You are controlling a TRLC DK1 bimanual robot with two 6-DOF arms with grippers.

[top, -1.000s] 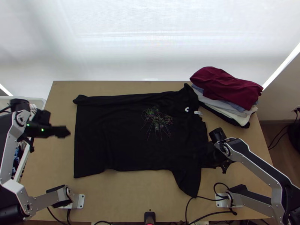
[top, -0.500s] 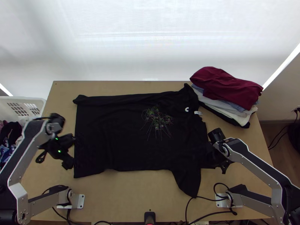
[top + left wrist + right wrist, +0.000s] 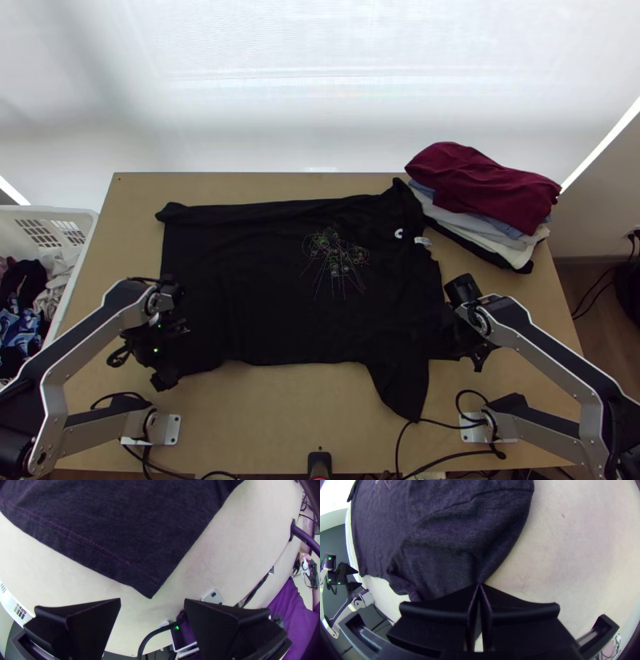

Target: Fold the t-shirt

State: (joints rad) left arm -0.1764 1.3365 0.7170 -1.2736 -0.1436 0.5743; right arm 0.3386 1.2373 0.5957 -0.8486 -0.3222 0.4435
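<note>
Main change: the left arm (image 3: pixel 84 340). 1.0 s ago it's out by the basket (image 3: pixel 68 212); 0.5 s ago it's just off the hem edge; now it's over the hem's near corner (image 3: pixel 146 583). The left tool (image 3: pixel 152 601) is wide open, nothing in it, corner tip lying about midway between the 2 fingertips, cloth not pinched.

Right arm (image 3: pixel 544 344) matches both earlier top-view frames. The right tool (image 3: pixel 479 584) is closed, with cloth nipped between its 2 fingers at the collar end, near-side edge by the near sleeve (image 3: pixel 402 388). Exact part pinched: can't tell.

The black t-shirt (image 3: pixel 272 280) is on the counter (image 3: pixel 264 420), mostly spread flat, collar end toward the stack of clothes (image 3: pixel 480 188), hem end toward the basket. Near sleeve sticks out toward the arms' bases. Cloth outline same as 0.5 s ago, so no new fold. Far side has no sleeve poking out, likely tucked in already, but that's a guess.

For the task: arms go from 1 placed to 2 nearly placed, looks like setup for a lengthwise fold of the near side. Next needs the left tool lower and closed on the corner, then both lift together. Risks: closing short of the tip and missing it, or uneven pull skewing the fold.
</note>
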